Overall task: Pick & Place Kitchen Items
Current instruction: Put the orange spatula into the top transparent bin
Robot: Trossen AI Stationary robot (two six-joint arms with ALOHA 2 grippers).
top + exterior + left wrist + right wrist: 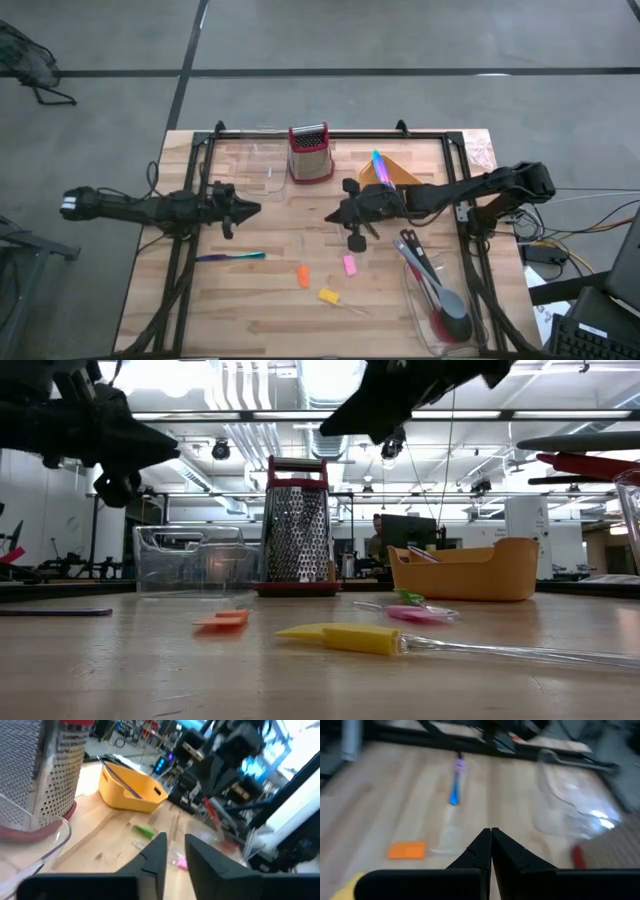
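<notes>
A slim blue and purple utensil (230, 257) lies flat on the wooden table at the near left. Small orange (303, 276), pink (350, 265) and yellow (328, 295) pieces lie near the table's middle. A green piece (144, 831) lies beside the orange tray. My left gripper (252, 209) hovers above the table's left middle, fingers a little apart and empty (175, 851). My right gripper (333, 215) hovers right of the middle, shut and empty (491, 834), above the pink piece's far side. Black and grey spoons (430, 275) lie in a clear bin.
A red-topped steel grater (310, 152) stands at the far middle. An orange tray (400, 172) with a coloured utensil sits right of it. One clear bin (250, 165) stands far left, another (425, 315) near right. Bare wood lies between the grippers.
</notes>
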